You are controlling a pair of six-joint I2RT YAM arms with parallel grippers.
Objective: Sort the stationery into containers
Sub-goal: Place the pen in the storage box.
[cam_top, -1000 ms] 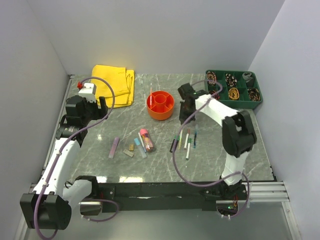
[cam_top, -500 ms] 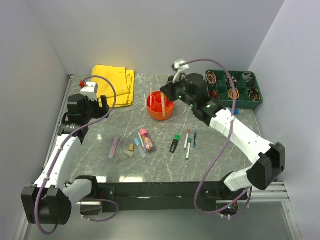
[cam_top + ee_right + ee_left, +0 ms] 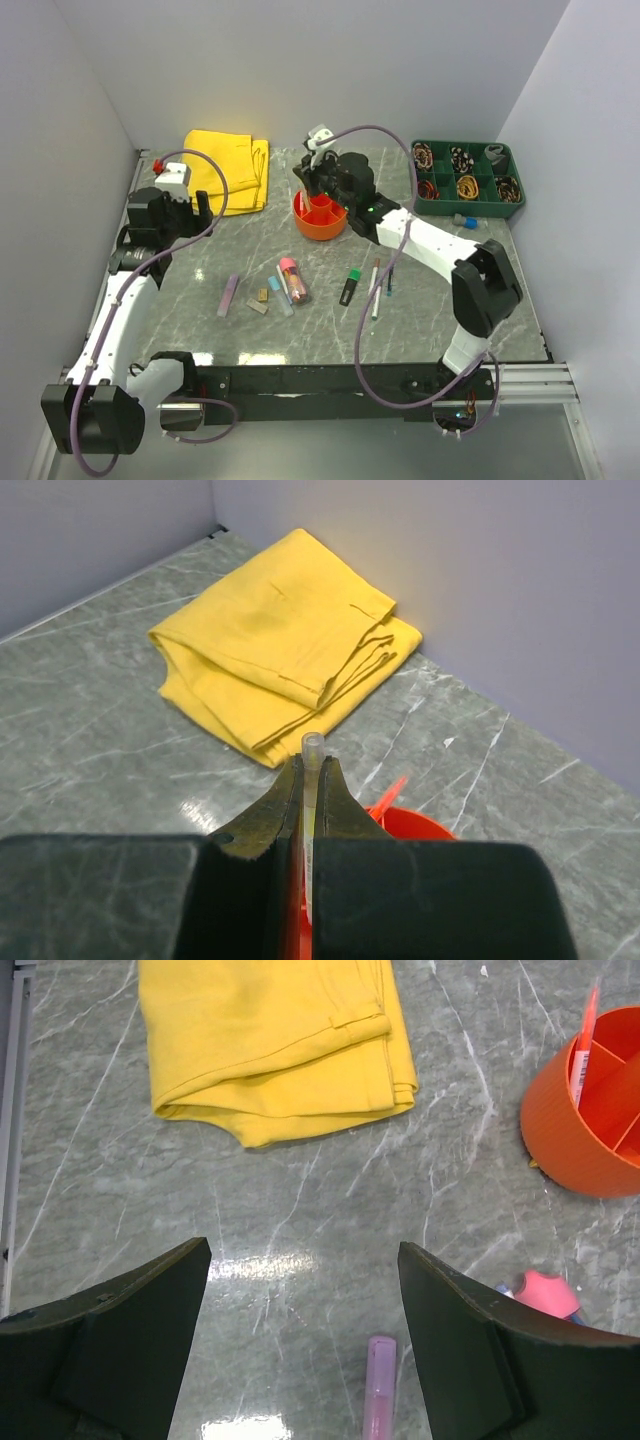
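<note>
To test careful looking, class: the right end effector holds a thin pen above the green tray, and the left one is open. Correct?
No. The right end effector holds the thin pen above the orange organiser, as the top external view shows. The left end effector is open.

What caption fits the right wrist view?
Right gripper shut on a thin pen over the orange organiser, folded yellow cloth beyond.

Folded yellow cloth (image 3: 232, 168) far left on the marble table (image 3: 320, 335), green divided tray (image 3: 470, 145) far right
</note>
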